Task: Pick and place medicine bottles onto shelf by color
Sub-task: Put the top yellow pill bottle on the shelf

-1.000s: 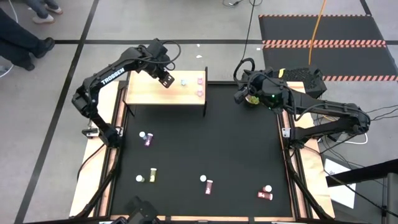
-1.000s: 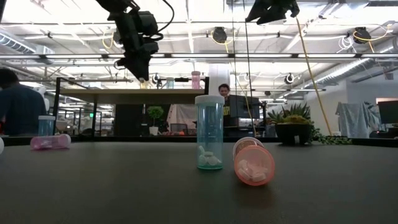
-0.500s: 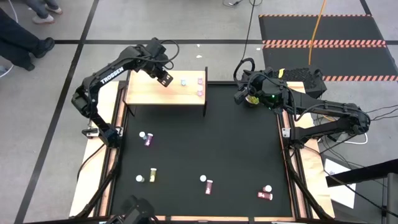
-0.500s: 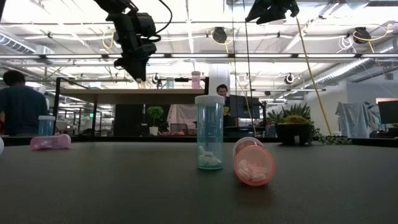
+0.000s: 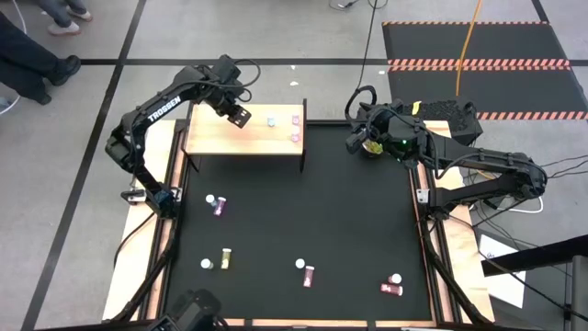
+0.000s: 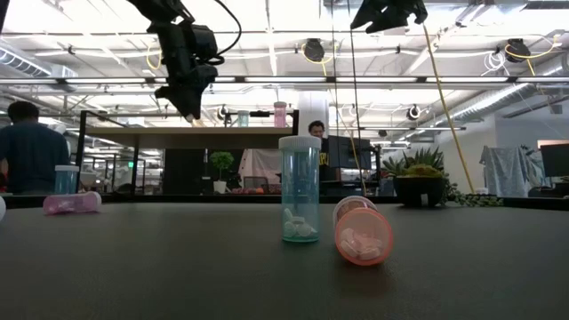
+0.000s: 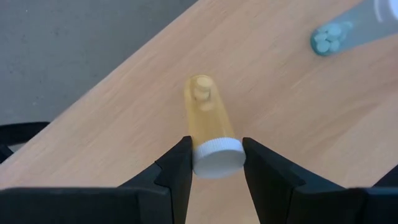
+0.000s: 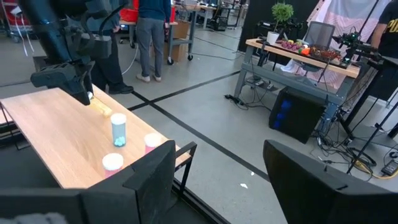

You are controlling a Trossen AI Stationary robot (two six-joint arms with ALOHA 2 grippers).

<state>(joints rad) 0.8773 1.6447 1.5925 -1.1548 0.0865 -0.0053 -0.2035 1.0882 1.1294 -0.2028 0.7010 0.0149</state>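
A yellow bottle [image 7: 210, 127] is gripped at its white cap by the left pincer [image 7: 215, 163], and it is held tilted over the pale wooden shelf [image 5: 220, 141], near the shelf's far left part. In the left wrist view the cap sits squarely between the two fingers, while the amber body points away from the pincer toward the board; whether the far end touches the wood cannot be told.

If the fingers are parted at this slant, the bottle would probably fall on its side and could roll toward the shelf edge, since nothing on the board would stop it. A slip is also possible, because only the smooth cap is pinched. The blue bottle [image 5: 271, 121] and the two pink bottles [image 5: 296, 119] stand further right on the shelf and could be knocked if the arm is swung that way.

The right pincer [image 5: 355, 142] is held open and empty above the bench, inside its far right corner. Other bottles are left on the bench.
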